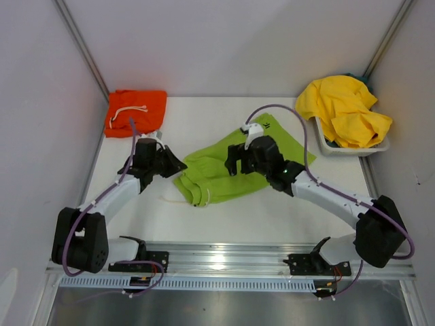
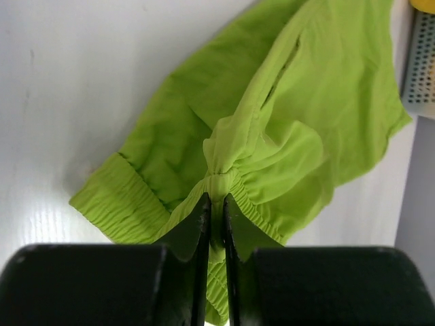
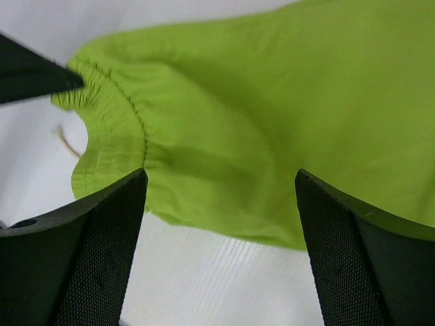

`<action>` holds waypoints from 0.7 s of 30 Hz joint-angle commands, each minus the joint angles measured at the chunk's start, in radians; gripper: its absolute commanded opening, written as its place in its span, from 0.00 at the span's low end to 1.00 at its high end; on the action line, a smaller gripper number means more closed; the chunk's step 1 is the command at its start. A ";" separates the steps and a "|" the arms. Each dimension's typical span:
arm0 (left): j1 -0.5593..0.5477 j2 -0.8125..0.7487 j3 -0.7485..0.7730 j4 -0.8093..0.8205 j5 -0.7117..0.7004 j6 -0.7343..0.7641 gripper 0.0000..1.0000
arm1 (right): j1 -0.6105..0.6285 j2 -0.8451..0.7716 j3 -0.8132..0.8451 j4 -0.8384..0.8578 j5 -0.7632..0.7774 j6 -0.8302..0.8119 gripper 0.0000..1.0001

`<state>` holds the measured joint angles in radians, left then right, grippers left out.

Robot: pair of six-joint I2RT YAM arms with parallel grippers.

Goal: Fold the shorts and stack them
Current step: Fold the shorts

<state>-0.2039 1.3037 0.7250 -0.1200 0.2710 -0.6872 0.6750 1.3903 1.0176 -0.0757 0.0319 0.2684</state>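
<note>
Two arms lean in over the white counter, and both meet at the lime green shorts, which lie rumpled and half doubled over at its middle; we judge that folding this pair is the step in hand, and that it is far from flat. Yellow shorts are heaped in a pale bin well off to the far right of the lime pair; the orange shorts lie well off to its far left as a compact square, white drawstring on top, which we take for the start of the stack.

The left arm stretches low towards the lime pair's left edge; the left pincer is all but closed, its fingers a sliver apart, with a bunched pinch of the elastic waistband between them. The right arm reaches in from the lime pair's right, wrist turned down over the cloth; the right pincer stands wide, hovers well above the middle of the shorts and holds nothing.

A thin pale drawstring trails onto the counter just near-left of the lime pair. Next, we think, the cloth wants spreading and smoothing before a clean fold; the right pincer needs its own hold on an edge first, and the carry to the orange pair comes last.
</note>
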 commanded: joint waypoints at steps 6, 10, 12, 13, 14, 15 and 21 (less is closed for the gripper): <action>0.009 -0.103 -0.110 0.036 0.111 -0.069 0.11 | 0.389 0.021 -0.054 0.022 0.465 0.051 0.95; 0.009 -0.098 -0.170 0.082 0.143 -0.087 0.10 | 0.509 0.117 0.007 -0.012 0.615 0.068 0.99; 0.009 -0.095 -0.180 0.098 0.151 -0.092 0.10 | 0.564 0.156 0.033 -0.029 0.686 0.075 1.00; 0.009 -0.095 -0.202 0.105 0.155 -0.095 0.10 | 0.583 0.194 0.056 -0.047 0.706 0.080 1.00; 0.009 -0.096 -0.208 0.114 0.165 -0.101 0.10 | 0.600 0.213 0.067 -0.064 0.755 0.086 0.99; 0.009 -0.098 -0.216 0.115 0.169 -0.106 0.10 | 0.616 0.229 0.078 -0.081 0.767 0.109 0.99; 0.009 -0.086 -0.308 0.238 0.215 -0.149 0.09 | 0.718 0.259 0.072 -0.122 0.790 0.204 1.00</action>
<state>-0.2024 1.2228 0.4492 0.0261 0.4297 -0.7948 1.3525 1.6554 1.0607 -0.1768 0.7162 0.3855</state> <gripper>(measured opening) 0.101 0.993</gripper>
